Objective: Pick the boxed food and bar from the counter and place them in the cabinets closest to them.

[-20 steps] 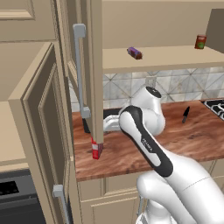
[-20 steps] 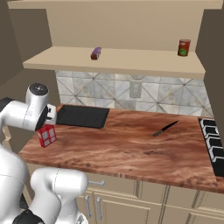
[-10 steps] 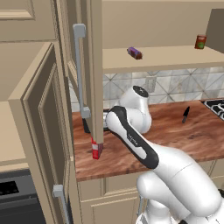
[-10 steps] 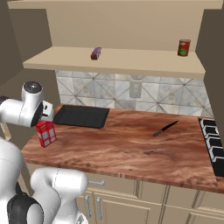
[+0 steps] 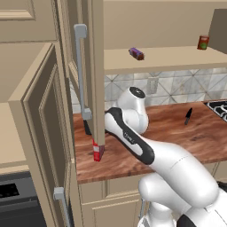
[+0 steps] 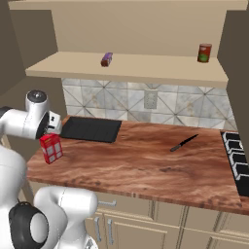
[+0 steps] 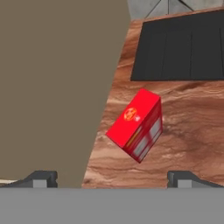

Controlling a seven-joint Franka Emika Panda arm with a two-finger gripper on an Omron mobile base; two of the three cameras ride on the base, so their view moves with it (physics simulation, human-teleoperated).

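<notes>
The boxed food (image 7: 138, 124) is a small red box standing on the counter (image 6: 146, 165) near its left end, beside a tall beige cabinet side. It shows again as the boxed food (image 6: 51, 148) and, half hidden by a door edge, as the boxed food (image 5: 97, 151). My gripper (image 7: 112, 179) is open, its tips wide apart, with the box a little ahead of them and untouched. In the right base view the hand hangs just above the box. The dark purple bar (image 6: 107, 59) lies on the open cabinet shelf (image 6: 146, 68), also seen as the bar (image 5: 136, 53).
A black mat (image 6: 91, 129) lies against the tiled wall right behind the box. A black knife (image 6: 184, 142) rests mid-counter, and a stove edge (image 6: 238, 160) is at the right. A red-and-green can (image 6: 204, 52) stands on the shelf. An open cabinet door (image 5: 35, 133) hangs at the left.
My arm has shifted only slightly, keeping the hand just over the red box. The box, bar and knife have not moved.
</notes>
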